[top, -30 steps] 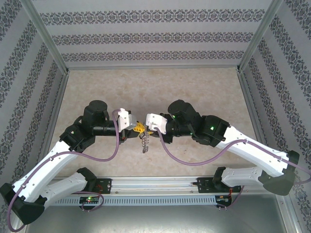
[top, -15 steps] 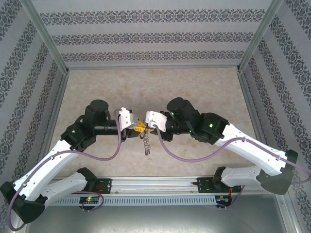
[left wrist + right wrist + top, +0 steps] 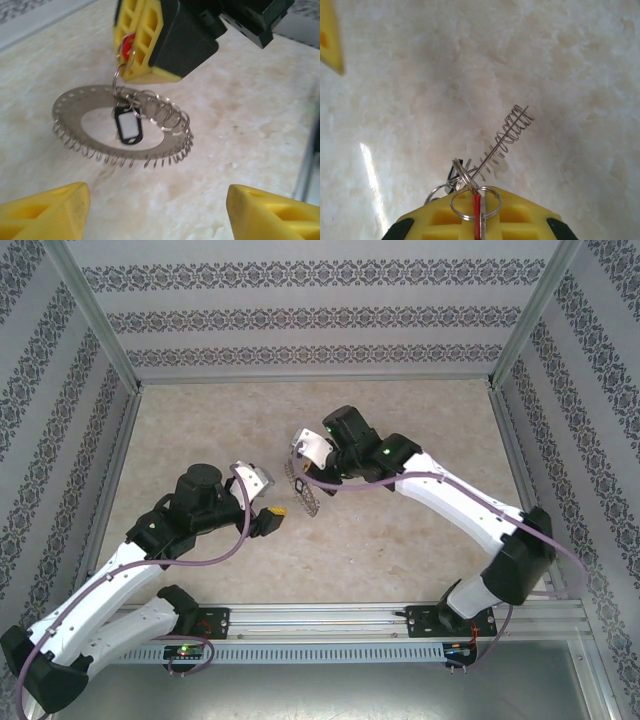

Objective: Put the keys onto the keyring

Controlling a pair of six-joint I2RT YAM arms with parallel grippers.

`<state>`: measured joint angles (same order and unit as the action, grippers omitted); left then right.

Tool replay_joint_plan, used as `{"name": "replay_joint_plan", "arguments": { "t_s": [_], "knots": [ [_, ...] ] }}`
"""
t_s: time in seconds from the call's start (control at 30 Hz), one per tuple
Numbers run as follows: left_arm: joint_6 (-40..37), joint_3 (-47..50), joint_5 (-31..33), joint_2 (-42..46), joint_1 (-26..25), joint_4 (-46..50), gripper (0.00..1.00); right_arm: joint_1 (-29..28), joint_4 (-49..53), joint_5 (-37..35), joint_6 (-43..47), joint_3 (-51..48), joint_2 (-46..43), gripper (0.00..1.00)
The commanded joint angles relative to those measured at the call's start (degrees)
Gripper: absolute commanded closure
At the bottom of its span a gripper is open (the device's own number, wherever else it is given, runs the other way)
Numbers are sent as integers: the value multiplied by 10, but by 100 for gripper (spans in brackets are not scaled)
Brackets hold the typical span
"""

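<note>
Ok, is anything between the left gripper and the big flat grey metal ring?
Nothing visible does. The left gripper is open, facing the large flat grey metal ring across the tabletop. The right gripper pinches the small red key tag just above that ring.

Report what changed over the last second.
The right tool swung away from the centre toward the far side of the table, clamped on the red key tag, with the keyring dangling below it. The left tool let go, drew back toward its own base and now stands open. The table itself looks unchanged.
</note>
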<state>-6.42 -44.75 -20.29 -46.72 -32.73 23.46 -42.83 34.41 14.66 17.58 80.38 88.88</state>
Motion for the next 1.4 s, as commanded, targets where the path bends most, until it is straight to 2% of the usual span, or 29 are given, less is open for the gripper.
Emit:
{"name": "replay_joint_plan", "arguments": {
  "t_s": [0.0,0.2,0.3,0.5,0.7,0.77,0.9,0.93,1.0,1.17,1.27,1.37],
  "knots": [
    [72,22,56,20,17,-42,23,11,-75,49,-57,-7,43,100],
    [88,28,68,19,29,-57,14,24,-147,70,-139,-38,106,100],
    [89,30,75,17,31,-57,12,31,-186,82,-161,-76,105,100],
    [90,33,70,17,34,-64,11,50,-200,74,-182,-139,79,98],
    [96,34,53,-3,33,-88,8,64,-220,83,-193,-206,37,80],
    [98,29,49,-12,33,-92,1,64,-234,85,-197,-230,12,73],
    [110,24,71,-20,34,-110,0,64,-259,66,-207,-282,-62,52],
    [113,26,78,-20,34,-117,0,66,-259,53,-209,-295,-85,42],
    [125,29,108,-24,35,-130,0,72,-255,26,-213,-320,-134,4],
    [128,54,195,-30,51,-173,0,114,-230,-79,-206,-384,-276,2],
    [120,71,202,-47,96,-210,0,161,-247,-152,-203,-435,-361,2],
    [123,76,211,-79,151,-226,0,228,-319,-204,-204,-511,-448,2]
  ]
}}
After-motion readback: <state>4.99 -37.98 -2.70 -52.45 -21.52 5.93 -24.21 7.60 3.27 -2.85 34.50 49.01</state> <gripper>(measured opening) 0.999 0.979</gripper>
